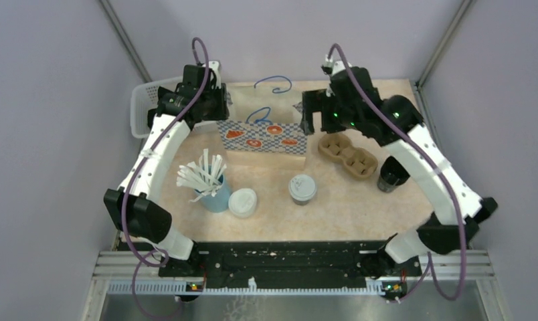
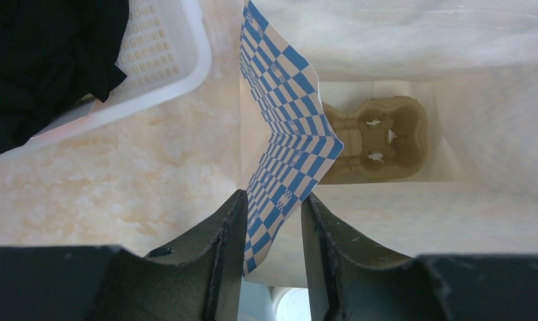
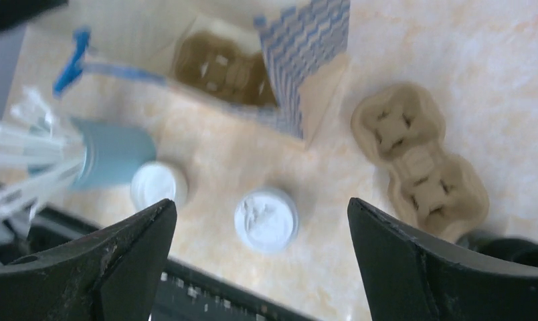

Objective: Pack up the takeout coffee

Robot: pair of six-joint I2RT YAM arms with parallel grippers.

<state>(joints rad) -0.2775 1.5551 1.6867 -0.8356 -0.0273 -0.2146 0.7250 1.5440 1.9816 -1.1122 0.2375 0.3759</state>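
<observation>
Straddling the paper bag [image 2: 286,140] wall, left hand [image 2: 273,200], grip unclear; right hand [image 3: 261,207] released, takeout coffee [image 3: 266,219] untouched

Matt paper bag [image 2: 286,140]; rough pulp cup tray [image 1: 348,154]; perforated plastic basket [image 2: 166,60]; takeout coffee [image 1: 302,188] lid matt plastic

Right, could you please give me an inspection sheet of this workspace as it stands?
Surface: beige marbled tabletop, no spills seen.
Job's things: dark lidded takeout coffee cup upright on the table, outside the blue-checked paper bag; brown cardboard cup carrier inside the bag.
Clutter: second cardboard carrier, lidless black cup, light blue cup of white straws, round white lid, white plastic basket.
Grippers: left gripper partly open, astride the bag's wall; right gripper open, empty.
Cables: purple cables looping above both arms.
Surroundings: lilac walls.
</observation>
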